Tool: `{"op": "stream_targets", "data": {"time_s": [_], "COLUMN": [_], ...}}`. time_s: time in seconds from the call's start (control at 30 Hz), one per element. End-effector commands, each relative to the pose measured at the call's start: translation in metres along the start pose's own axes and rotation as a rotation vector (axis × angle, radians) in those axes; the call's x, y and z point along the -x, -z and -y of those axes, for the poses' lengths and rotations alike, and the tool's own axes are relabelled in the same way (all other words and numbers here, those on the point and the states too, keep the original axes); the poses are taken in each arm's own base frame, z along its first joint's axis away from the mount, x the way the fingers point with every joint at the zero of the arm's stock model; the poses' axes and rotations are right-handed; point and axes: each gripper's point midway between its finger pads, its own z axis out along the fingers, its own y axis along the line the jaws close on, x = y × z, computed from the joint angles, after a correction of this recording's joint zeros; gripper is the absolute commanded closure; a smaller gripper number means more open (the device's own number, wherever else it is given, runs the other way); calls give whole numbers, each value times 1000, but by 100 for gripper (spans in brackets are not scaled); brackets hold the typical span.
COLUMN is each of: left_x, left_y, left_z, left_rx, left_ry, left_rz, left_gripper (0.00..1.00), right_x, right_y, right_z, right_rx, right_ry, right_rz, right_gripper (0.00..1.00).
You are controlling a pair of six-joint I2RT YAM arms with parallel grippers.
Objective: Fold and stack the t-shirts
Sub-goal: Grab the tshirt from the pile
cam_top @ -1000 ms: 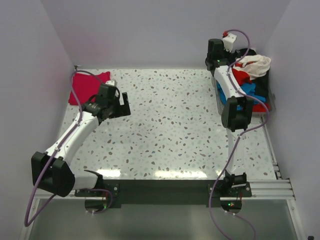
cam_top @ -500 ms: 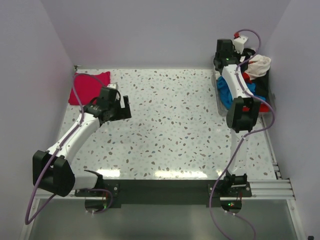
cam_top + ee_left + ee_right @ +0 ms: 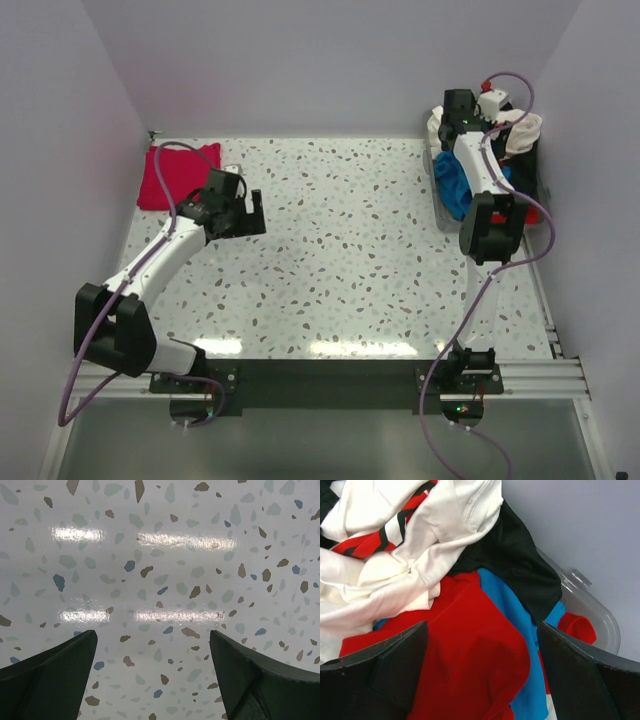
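My right pincer (image 3: 482,630) and left pincer (image 3: 152,637) gape wide, empty. The red t-shirt (image 3: 465,680) below the right looks like limp, light cotton; I'd pinch a raised fold.

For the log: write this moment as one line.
left gripper open over table | right gripper open above red shirt in bin

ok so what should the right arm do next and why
Probably lower the right gripper onto the red shirt and close. Its jaws stand open over the bin, with red cloth between them, and nothing is held yet.
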Motion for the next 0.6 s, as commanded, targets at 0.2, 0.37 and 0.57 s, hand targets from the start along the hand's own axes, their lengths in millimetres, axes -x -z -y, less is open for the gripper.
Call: {"op": "stream_targets", "data": {"time_s": [0.2,0.37,0.57], "left_x": [21,21,21], "left_y": [-3,-8,-9], "left_z": [12,13,10], "left_rx": [-38,-42,-33], "left_ry": [-14,-14,-20], "left_rz": [44,37,40], "left_gripper": [0,0,0], "right_x": [2,-18,-25], "right_y": [37,42,22], "right_z": [5,3,4], "right_rx": [164,194,169], "right_ry": [-201,-234,-226], "right_rz": [-95,-176,-207], "right_gripper": [6,8,35]}}
